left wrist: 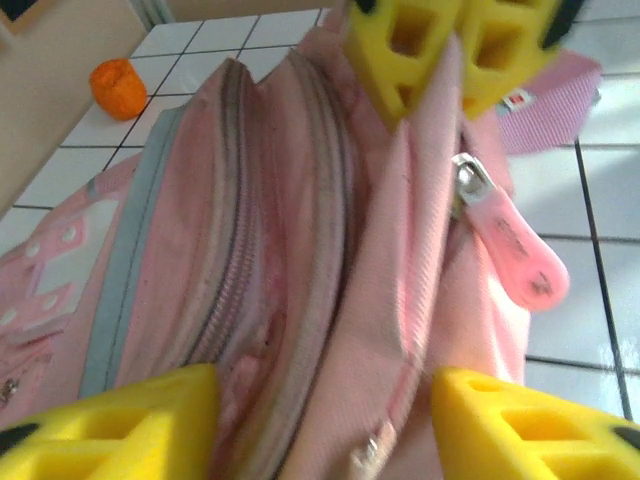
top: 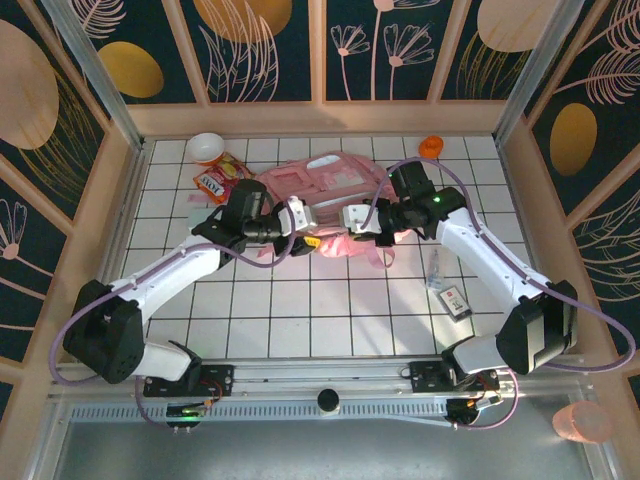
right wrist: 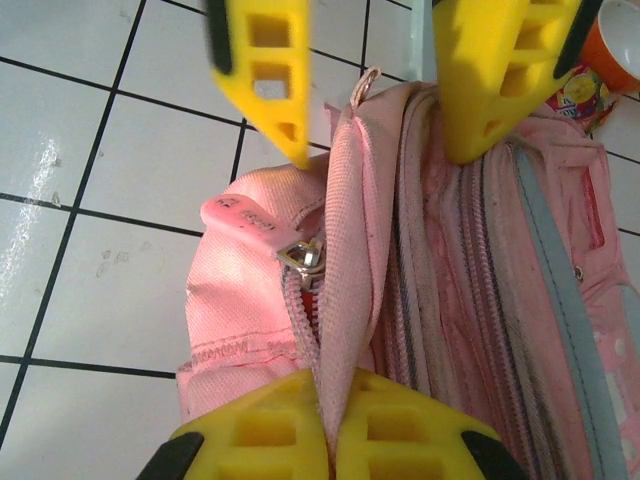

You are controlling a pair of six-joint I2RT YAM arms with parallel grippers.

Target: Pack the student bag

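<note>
The pink student bag (top: 320, 185) lies on the white tiled table at the back middle, and both grippers meet at its near end. My right gripper (right wrist: 333, 432) is shut on a raised edge of pink fabric beside an open zip, just below the metal slider (right wrist: 305, 258) and its pink zipper pull (right wrist: 240, 215). My left gripper (left wrist: 320, 430) is open, its yellow fingers (left wrist: 110, 425) standing wide either side of the same fabric fold and the zipped seams. From above, the left gripper (top: 305, 235) and the right gripper (top: 345, 222) face each other across the bag.
A white cup (top: 205, 148) and an orange snack packet (top: 222, 182) lie at the back left by the bag. A small orange object (top: 430, 147) sits back right. A clear packet (top: 437, 270) and a small card (top: 456, 303) lie under the right arm. Wooden walls ring the table.
</note>
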